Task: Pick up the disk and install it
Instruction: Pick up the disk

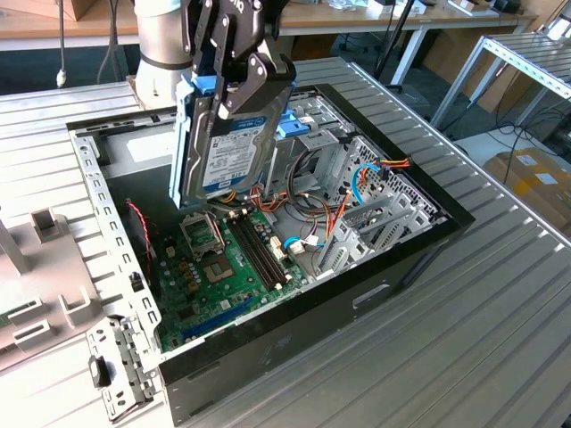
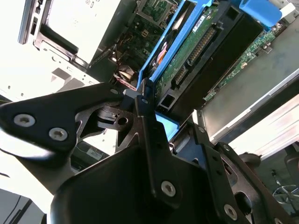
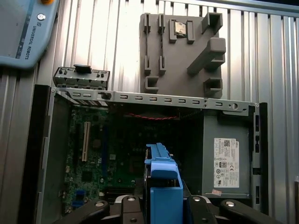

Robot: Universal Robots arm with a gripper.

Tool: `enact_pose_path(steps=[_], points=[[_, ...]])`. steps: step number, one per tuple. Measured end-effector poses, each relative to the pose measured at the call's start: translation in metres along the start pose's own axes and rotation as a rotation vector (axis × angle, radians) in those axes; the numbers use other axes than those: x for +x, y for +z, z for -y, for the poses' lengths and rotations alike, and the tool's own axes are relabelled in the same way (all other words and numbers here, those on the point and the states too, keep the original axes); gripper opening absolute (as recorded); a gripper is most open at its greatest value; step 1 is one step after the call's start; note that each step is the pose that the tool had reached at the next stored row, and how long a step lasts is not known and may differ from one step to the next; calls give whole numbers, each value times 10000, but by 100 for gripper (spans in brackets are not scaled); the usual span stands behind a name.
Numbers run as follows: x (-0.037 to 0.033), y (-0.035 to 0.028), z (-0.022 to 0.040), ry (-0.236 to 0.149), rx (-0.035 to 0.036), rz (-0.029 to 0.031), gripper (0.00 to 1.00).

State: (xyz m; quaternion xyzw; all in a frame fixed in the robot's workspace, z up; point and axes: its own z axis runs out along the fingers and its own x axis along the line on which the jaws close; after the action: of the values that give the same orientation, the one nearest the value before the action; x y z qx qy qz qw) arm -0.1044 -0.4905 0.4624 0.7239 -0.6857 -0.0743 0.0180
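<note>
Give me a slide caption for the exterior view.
Gripper holds the disk on edge above the open computer case.

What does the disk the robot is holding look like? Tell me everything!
The disk is a flat silver metal box with a white-and-blue label and blue plastic rails along its sides. The second wrist view shows a green circuit board on its other face. It hangs on edge above the open computer case, over the motherboard. The gripper clamps its upper end with black jaws; nothing else touches it.
</note>
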Motion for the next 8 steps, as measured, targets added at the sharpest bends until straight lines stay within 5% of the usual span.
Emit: enact_pose_path(steps=[8], points=[[81, -6, 1, 0, 0, -1, 37]])
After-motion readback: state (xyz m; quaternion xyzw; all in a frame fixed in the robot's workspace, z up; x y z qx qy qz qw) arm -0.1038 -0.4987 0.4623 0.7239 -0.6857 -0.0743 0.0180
